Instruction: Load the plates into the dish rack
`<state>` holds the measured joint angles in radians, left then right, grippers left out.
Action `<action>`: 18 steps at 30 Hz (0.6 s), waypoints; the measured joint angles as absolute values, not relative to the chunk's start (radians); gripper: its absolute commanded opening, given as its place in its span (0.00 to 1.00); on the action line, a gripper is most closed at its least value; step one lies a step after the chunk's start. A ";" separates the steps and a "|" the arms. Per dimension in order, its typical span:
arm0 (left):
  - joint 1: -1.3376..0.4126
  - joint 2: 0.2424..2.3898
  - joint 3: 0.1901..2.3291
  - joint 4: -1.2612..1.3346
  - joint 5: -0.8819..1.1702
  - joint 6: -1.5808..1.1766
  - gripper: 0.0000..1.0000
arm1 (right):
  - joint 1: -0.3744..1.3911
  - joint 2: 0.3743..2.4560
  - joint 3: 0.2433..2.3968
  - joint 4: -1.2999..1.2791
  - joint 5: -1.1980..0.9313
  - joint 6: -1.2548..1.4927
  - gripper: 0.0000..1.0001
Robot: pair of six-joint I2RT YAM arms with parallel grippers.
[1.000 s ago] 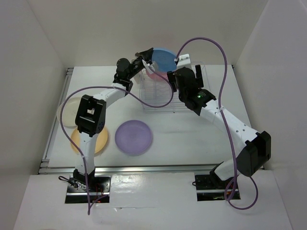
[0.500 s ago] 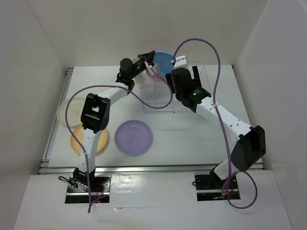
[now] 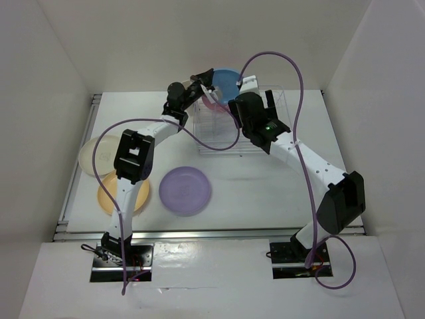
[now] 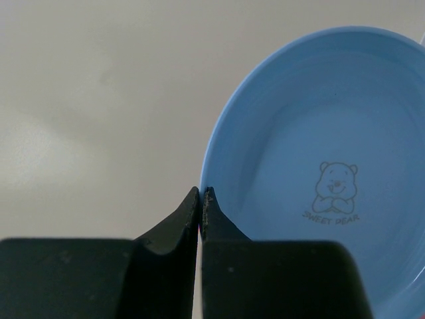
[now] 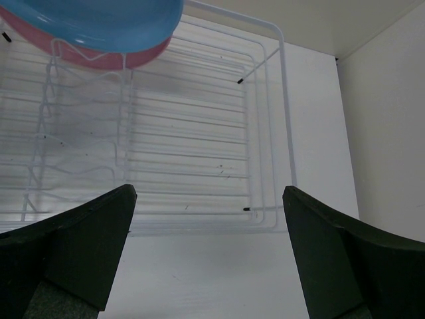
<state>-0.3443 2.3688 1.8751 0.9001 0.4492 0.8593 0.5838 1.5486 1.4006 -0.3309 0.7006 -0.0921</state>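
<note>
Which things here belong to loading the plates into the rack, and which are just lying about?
Job: blue plate, pink plate, cream plate, orange plate, purple plate, dish rack, left gripper, right gripper.
Not the job: purple cables, white walls.

- Two slim arms of white shell with black joint blocks: left arm (image 3: 130, 199), right arm (image 3: 319, 169).
- One thin purple cable (image 3: 292, 73) runs along each arm (in loose loops).
- A small green light (image 3: 267, 127) shines on the right arm's black wrist block.
- The fingers (image 4: 166, 266) are matte black and wedge-shaped.
</note>
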 measured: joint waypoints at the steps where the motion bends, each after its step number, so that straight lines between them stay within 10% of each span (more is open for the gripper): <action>1: -0.345 2.371 1.875 0.907 0.440 0.859 0.00 | 0.584 1.549 1.402 -0.331 0.700 -0.090 1.00; 18: -0.365 2.373 1.823 0.971 0.325 0.866 0.00 | 0.577 1.560 1.408 -0.333 0.697 -0.087 1.00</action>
